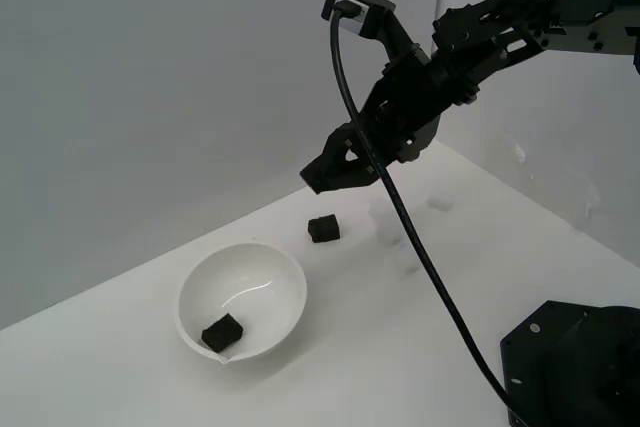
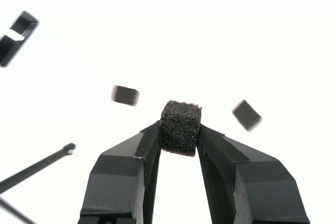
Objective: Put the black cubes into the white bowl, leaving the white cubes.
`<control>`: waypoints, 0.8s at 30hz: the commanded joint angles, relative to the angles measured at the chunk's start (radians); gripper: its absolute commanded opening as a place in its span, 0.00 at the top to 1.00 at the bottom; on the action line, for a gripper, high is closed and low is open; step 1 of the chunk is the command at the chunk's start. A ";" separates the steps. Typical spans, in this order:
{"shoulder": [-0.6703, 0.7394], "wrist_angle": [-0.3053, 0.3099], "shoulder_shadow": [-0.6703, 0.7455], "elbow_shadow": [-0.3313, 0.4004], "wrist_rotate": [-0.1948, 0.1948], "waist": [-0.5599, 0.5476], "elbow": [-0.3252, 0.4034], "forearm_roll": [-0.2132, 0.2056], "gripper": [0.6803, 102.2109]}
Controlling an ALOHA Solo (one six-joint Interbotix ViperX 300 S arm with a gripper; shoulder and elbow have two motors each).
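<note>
My gripper hangs above the table, to the exterior view's right of the white bowl. In the wrist view the gripper is shut on a black cube held between its fingertips. A second black cube lies inside the bowl. A third black cube sits on the table just below the gripper. The wrist view shows two black cubes beyond the held one; the bowl is washed out there. Faint white cubes lie on the table behind the gripper.
A black cable hangs from the wrist across the table. The arm's black base stands at the exterior view's lower right. A dark object shows at the wrist view's edge. A wall stands close behind the table.
</note>
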 commanded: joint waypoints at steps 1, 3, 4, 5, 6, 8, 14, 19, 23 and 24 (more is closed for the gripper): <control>-0.002 -0.006 0.003 -0.046 -0.003 -0.052 -0.037 -0.046 0.74; -0.021 -0.029 -0.018 -0.058 -0.003 -0.100 -0.049 -0.063 0.74; -0.034 -0.038 -0.031 -0.066 -0.003 -0.123 -0.058 -0.067 0.74; -0.048 -0.048 -0.044 -0.074 -0.003 -0.147 -0.064 -0.072 0.74; -0.063 -0.057 -0.058 -0.083 -0.003 -0.169 -0.074 -0.072 0.74; -0.095 -0.071 -0.092 -0.097 -0.003 -0.210 -0.089 -0.078 0.74; -0.186 -0.117 -0.181 -0.112 -0.003 -0.282 -0.103 -0.087 0.74; -0.239 -0.120 -0.235 -0.110 -0.003 -0.291 -0.101 -0.087 0.74; -0.259 -0.120 -0.255 -0.110 -0.003 -0.308 -0.101 -0.091 0.73; -0.261 -0.120 -0.256 -0.110 -0.003 -0.311 -0.101 -0.095 0.72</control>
